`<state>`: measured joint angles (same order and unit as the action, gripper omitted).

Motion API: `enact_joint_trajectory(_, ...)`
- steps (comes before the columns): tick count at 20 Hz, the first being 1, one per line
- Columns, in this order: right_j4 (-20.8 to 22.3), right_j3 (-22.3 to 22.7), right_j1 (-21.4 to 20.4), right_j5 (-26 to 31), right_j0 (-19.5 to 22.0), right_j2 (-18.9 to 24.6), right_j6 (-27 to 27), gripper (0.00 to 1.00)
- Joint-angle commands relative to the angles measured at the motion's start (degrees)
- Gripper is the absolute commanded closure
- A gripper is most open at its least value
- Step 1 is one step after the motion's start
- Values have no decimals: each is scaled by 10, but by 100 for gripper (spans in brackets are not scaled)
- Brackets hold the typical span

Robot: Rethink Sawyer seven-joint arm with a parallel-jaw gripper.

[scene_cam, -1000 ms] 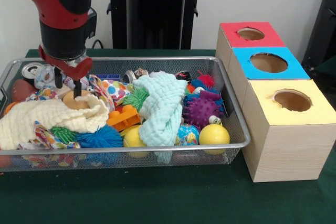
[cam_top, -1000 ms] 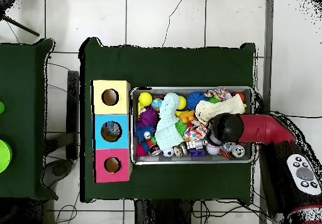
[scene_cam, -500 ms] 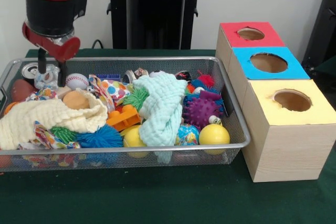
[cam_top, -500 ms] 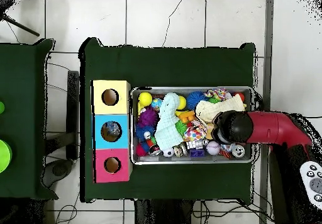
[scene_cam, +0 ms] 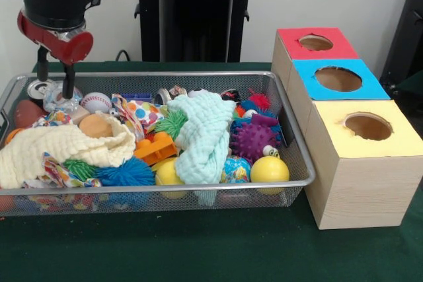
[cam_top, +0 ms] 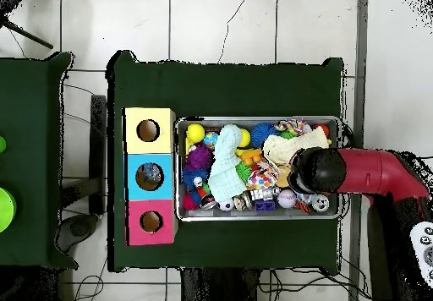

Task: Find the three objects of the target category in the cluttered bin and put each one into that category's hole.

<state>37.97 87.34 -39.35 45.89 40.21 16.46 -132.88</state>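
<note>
My gripper (scene_cam: 55,88) hangs open and empty over the far left corner of the wire bin (scene_cam: 198,74), just above a can (scene_cam: 39,88) and next to a baseball (scene_cam: 97,102). A tan round object (scene_cam: 96,125) rests on the cream cloth (scene_cam: 63,146) below and to the right of it. The red box (scene_cam: 316,43), blue box (scene_cam: 338,78) and yellow box (scene_cam: 367,125), each with a hole, stand in a row right of the bin. From above, the arm's head (cam_top: 315,171) covers the fingers over the bin's right end.
The bin is crowded: a mint cloth (scene_cam: 201,133), purple spiky ball (scene_cam: 254,138), yellow ball (scene_cam: 269,169), blue spiky ball (scene_cam: 125,173), orange toy (scene_cam: 155,148) and brown ball (scene_cam: 26,111). In the overhead view the boxes (cam_top: 150,177) line the bin's left side.
The gripper has risen from the tan round object and drifted left toward the bin's corner, holding nothing. The tan object stays on the cream cloth.
</note>
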Motion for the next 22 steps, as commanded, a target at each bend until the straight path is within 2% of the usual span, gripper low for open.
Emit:
enact_joint_trajectory(1,8,70,20,39,10,24,147,0)
enact_joint_trajectory(12,12,71,48,44,16,23,145,0)
enact_joint_trajectory(22,30,20,99,34,22,35,170,0)
